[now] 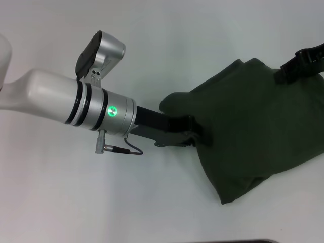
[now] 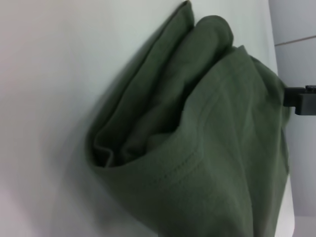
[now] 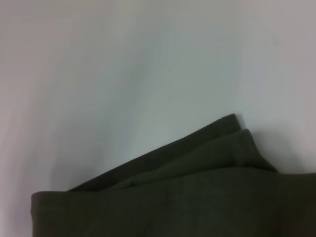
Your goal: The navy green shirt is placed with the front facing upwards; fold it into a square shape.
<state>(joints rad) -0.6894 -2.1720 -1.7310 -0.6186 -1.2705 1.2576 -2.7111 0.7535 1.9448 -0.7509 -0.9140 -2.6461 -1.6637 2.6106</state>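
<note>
A: How's the shirt lying?

B: Bunched in folded layers on the right half of the white counter, long side running diagonally from far-right to near-centre.

A: And the pincers?

B: The left pincer is at the shirt's left edge, tips buried in cloth, so it seems to be closing on it. The right pincer is at the far-right corner; can't tell its grip.

A: Room?

B: Just plain white counter.
</note>
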